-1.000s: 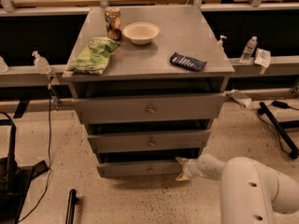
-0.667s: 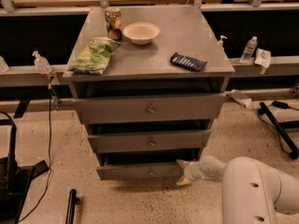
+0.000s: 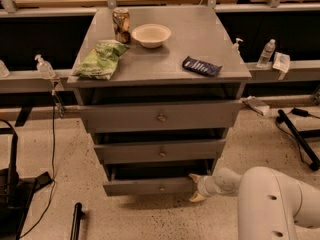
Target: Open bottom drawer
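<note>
The bottom drawer point(image 3: 150, 186) is the narrowest and lowest grey front of the cabinet, with a small round knob point(image 3: 161, 188) at its centre. It stands pulled out a little, with a dark gap above it. My gripper point(image 3: 196, 187) sits at the drawer's right end, one cream fingertip point(image 3: 193, 176) above the front's top edge and one point(image 3: 196, 197) below it. The white arm point(image 3: 270, 204) reaches in from the lower right.
The mid-sized drawer point(image 3: 160, 151) and widest drawer point(image 3: 160, 116) sit above. On top lie a green chip bag point(image 3: 101, 59), a can point(image 3: 121, 25), a white bowl point(image 3: 151, 35) and a blue packet point(image 3: 201, 66). Dark stands rest on the floor at left point(image 3: 12, 184) and right point(image 3: 300, 136).
The bottom drawer has come out a little further toward me, and my gripper has moved with its right end.
</note>
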You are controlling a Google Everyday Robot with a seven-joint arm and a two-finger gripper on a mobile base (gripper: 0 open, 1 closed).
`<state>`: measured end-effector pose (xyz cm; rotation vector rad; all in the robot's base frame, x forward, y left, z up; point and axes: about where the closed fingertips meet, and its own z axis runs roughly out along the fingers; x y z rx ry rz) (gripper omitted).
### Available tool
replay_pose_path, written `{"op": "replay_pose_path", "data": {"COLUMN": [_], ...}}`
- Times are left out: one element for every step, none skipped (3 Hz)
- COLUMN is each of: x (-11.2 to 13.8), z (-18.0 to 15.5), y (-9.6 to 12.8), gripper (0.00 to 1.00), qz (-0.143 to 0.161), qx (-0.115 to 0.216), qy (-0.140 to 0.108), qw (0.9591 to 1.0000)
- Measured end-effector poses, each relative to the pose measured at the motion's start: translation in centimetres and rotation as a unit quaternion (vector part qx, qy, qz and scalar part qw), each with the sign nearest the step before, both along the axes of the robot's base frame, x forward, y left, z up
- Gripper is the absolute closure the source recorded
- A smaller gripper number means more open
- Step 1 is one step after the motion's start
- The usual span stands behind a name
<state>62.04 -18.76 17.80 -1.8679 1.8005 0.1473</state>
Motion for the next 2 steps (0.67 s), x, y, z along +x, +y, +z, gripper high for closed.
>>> {"op": "replay_pose_path", "data": {"x": [-0.01,-0.01], "z": [0.06,0.09], "y": [0.00,0.00], "gripper": [0.42,0.43], "qz": [0.000,0.000], "qx": [0.000,0.000], "qy": [0.000,0.000], "qw": [1.0000,1.0000]}}
